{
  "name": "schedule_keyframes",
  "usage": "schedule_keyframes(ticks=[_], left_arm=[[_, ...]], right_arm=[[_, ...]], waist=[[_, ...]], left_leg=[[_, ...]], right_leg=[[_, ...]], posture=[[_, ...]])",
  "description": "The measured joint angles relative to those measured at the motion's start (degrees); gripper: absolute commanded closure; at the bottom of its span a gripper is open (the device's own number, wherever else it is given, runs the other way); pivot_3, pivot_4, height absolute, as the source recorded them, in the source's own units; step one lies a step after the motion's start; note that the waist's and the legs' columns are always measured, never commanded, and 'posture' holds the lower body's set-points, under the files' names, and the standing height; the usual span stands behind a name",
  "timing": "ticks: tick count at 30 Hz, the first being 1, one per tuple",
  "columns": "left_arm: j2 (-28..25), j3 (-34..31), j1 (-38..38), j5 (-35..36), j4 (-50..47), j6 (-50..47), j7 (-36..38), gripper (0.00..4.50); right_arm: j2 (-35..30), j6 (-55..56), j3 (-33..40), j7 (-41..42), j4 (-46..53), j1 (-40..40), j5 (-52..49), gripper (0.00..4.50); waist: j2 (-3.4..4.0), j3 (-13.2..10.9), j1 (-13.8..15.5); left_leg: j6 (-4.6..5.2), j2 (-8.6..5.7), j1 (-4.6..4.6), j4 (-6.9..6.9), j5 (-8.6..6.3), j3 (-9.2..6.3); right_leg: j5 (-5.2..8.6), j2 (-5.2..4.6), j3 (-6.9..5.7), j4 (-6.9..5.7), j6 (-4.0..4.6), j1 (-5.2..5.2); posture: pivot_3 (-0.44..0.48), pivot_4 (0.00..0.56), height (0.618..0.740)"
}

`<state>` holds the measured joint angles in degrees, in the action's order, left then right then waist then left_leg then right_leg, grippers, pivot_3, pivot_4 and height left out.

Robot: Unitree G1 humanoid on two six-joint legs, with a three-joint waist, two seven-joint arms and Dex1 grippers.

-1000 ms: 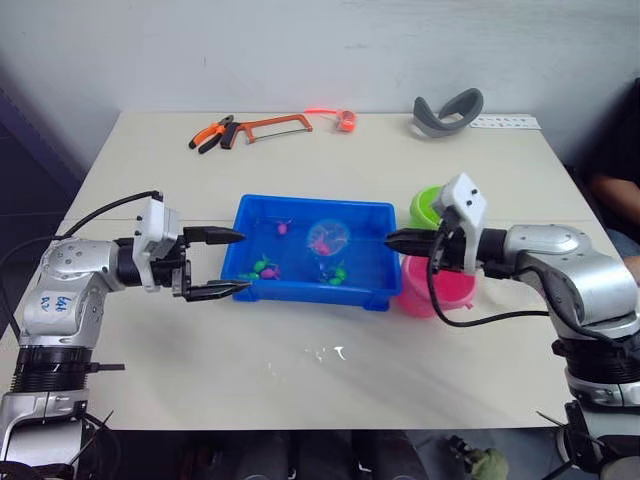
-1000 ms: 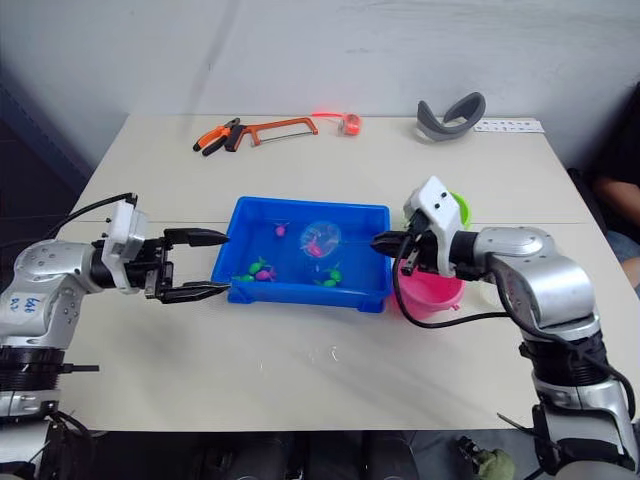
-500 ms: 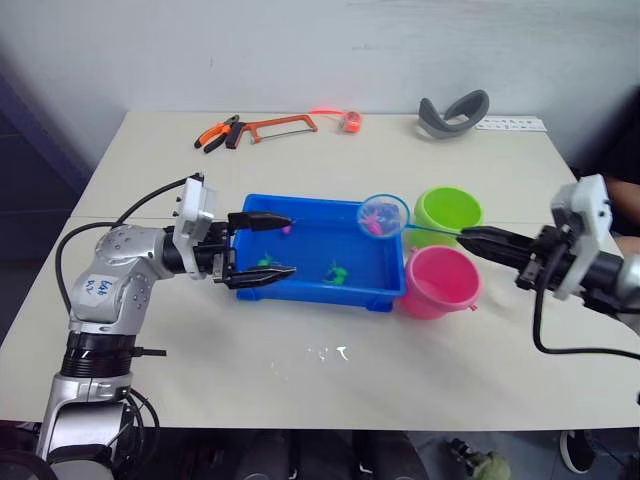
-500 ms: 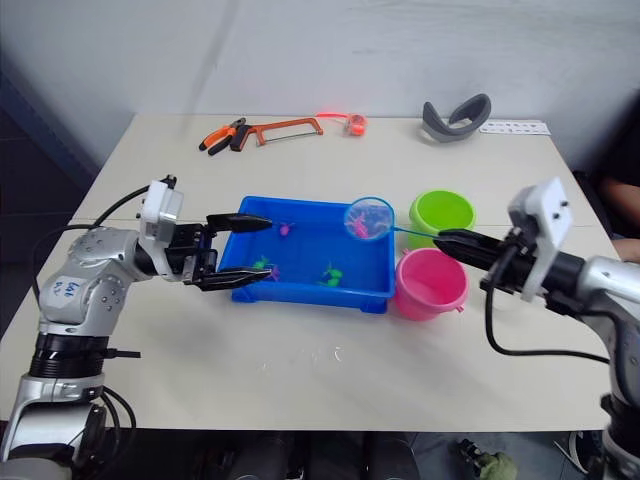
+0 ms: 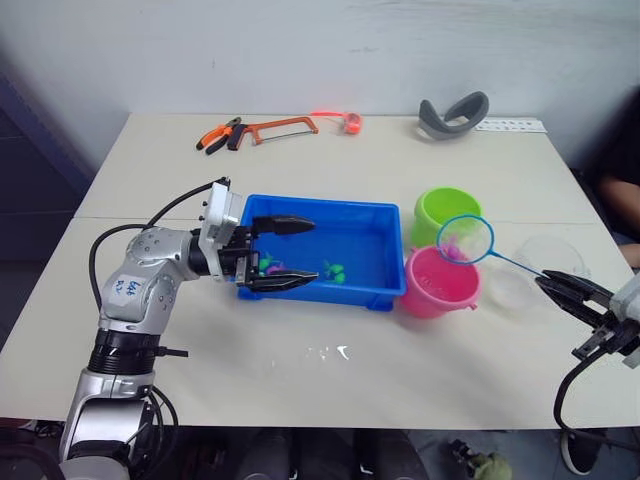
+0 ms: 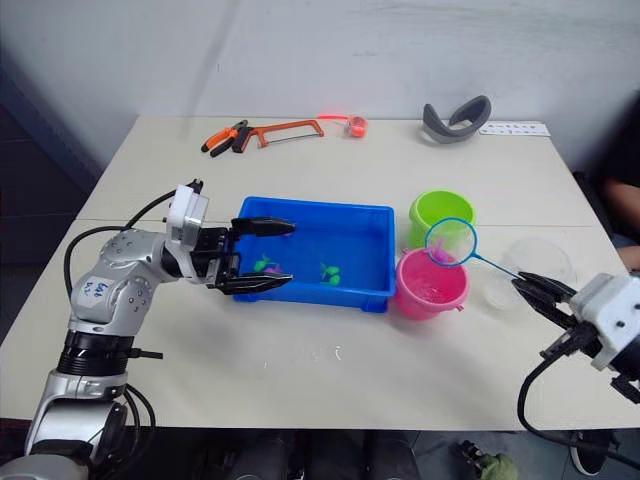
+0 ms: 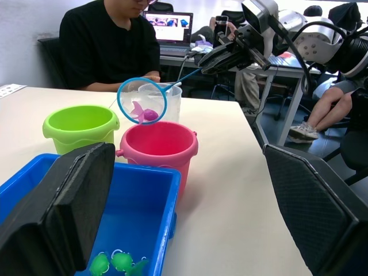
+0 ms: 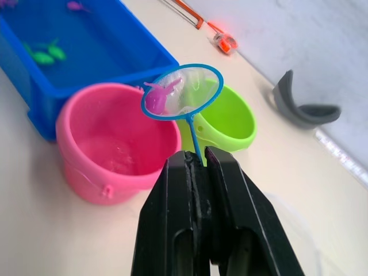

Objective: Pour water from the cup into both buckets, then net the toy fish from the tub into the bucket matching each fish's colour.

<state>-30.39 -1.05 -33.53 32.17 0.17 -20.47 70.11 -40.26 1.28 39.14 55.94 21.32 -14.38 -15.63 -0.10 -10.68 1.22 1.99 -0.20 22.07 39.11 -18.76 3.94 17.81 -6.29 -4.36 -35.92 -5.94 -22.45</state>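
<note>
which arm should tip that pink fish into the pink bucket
Right. The right gripper is shut on the net, whose hoop holds a pink fish above the pink bucket. The left gripper is open at the tub.

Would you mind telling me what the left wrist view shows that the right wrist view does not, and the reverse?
Left wrist view alone: a seated person behind the table, a laptop, and the right end effector seen from outside, holding the net's handle.

Right wrist view alone: the orange hacksaw and the grey curved object at the table's far side.

Both: the net holding a pink toy fish, near the pink bucket and green bucket, plus the blue tub with green fish in it.
</note>
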Motion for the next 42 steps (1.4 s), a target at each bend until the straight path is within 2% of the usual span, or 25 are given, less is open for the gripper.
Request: schedule_keyframes(ticks=[6,12,20,27,36,39,42], left_arm=[[0.3,0.0,0.1,-0.1,0.0,0.2,-0.5,0.03],[0.8,0.0,0.9,-0.4,0.0,0.7,-1.3,0.03],[1.6,0.8,1.8,-0.5,-0.1,0.7,-1.8,0.03],[1.6,1.0,2.6,-0.5,-0.3,0.7,-1.8,0.03],[1.5,1.0,3.6,-0.5,-1.7,0.7,-3.0,0.03],[1.5,1.0,4.0,-0.5,-1.7,0.7,-3.3,0.03],[1.1,0.3,4.6,-0.4,-1.9,0.7,-3.6,0.03]], right_arm=[[-1.8,21.5,-0.8,-2.0,-8.6,-0.1,9.2,4.50],[-2.6,46.5,-0.8,-9.3,-17.4,0.0,20.9,4.50],[-3.0,60.8,0.4,-23.1,-22.9,-0.5,39.4,4.50],[-3.0,65.1,1.9,-34.4,-25.3,-1.4,48.5,4.50],[-2.5,62.3,0.4,-41.7,-22.4,-4.1,51.0,4.50],[-2.4,58.7,-1.1,-41.8,-21.0,-4.7,47.9,4.50],[-4.1,52.5,-5.5,-38.3,-19.3,-6.6,36.7,4.50]], waist=[[0.00,0.0,0.0],[0.00,0.0,-0.1],[0.00,0.0,0.0],[0.00,0.0,-0.3],[0.00,0.0,-0.4],[0.00,0.0,-0.7],[0.00,0.0,-1.1]], left_leg=[[0.00,-0.01,0.00,0.00,0.01,0.00],[-0.02,-0.01,-0.01,0.00,0.03,-0.01],[-0.08,-0.01,-0.03,0.01,0.07,-0.03],[-0.14,0.00,-0.08,0.01,0.11,-0.01],[-0.15,0.01,-0.09,0.01,0.13,-0.04],[-0.14,0.01,-0.11,0.01,0.14,-0.04],[-0.14,0.03,-0.19,-0.02,0.14,-0.07]], right_leg=[[0.00,-0.01,0.00,0.02,0.00,0.01],[0.00,-0.04,0.00,0.04,0.00,0.02],[0.00,-0.04,0.03,0.06,0.01,0.03],[0.02,-0.04,0.09,0.11,0.03,0.03],[0.02,-0.07,0.10,0.08,0.03,0.06],[0.02,-0.11,0.12,0.08,0.03,0.06],[0.02,-0.20,0.12,0.08,0.04,0.13]], posture=[[0.000,0.150,0.740],[0.000,0.150,0.740],[0.000,0.150,0.740],[0.000,0.150,0.740],[0.000,0.150,0.740],[0.000,0.150,0.740],[0.000,0.150,0.740]])
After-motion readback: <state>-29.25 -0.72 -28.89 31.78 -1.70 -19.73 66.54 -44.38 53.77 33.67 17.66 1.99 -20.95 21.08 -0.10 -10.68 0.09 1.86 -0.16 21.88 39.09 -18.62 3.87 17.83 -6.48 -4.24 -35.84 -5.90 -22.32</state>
